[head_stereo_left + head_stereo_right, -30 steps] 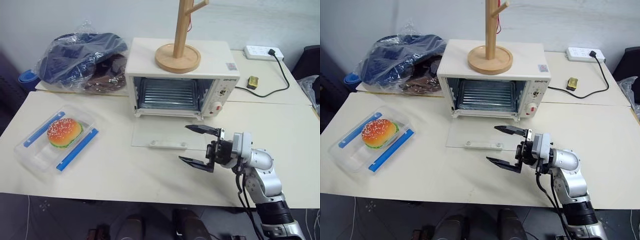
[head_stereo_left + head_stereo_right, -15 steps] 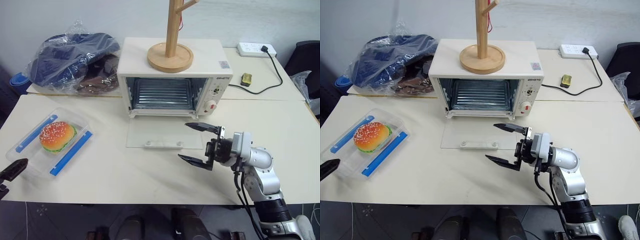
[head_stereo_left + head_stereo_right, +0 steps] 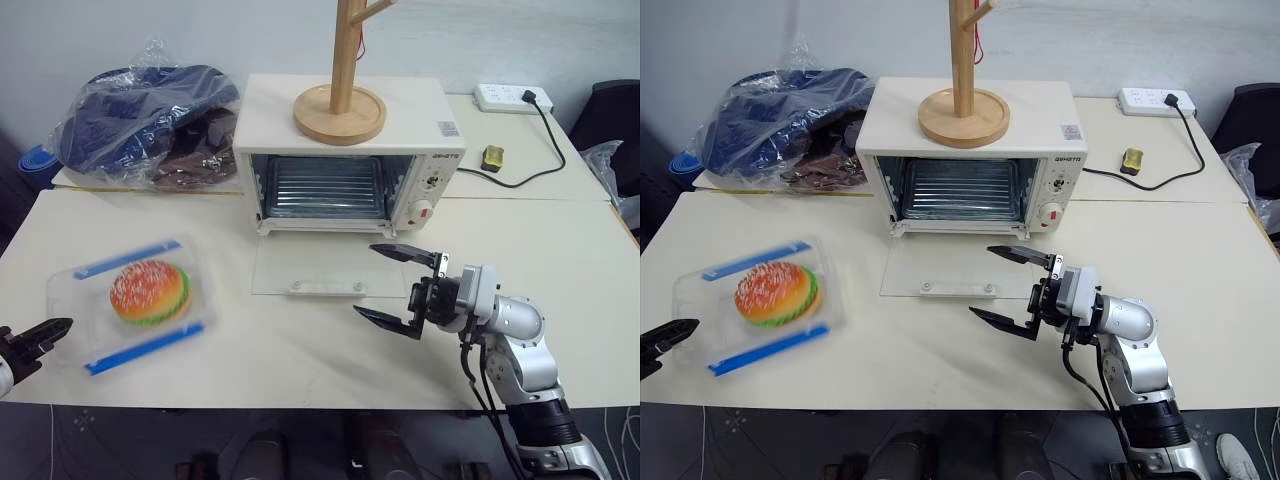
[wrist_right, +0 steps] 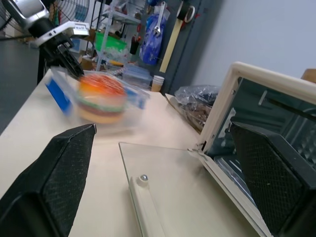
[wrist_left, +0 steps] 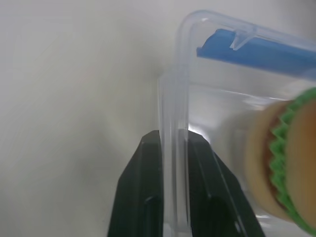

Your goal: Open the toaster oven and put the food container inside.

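The oven (image 3: 350, 165) stands at the back middle of the table (image 3: 300, 345) with its glass door (image 3: 328, 272) already dropped flat onto the tabletop, so the step in hand is carrying the container (image 3: 135, 305) in. The container, with its toy burger (image 3: 150, 293), sits near the table's front left corner, and the left gripper (image 5: 173, 163) has its two fingers pinched on the clear wall near the middle of the container's left short side. That is a thin, slippery hold at one end of a shallow box, so the load will likely want to sag or swivel; a slow lift, keeping the box level and low over the table, seems wise. The path runs toward the oven mouth over the lowered door, and the box should go in short side first, clear of the door handle (image 3: 328, 288). The right gripper (image 3: 398, 287) hangs with its jaws wide apart, holding nothing, just in front of the door's right front corner; it stands close to the route and could steady the free end if the box tips.
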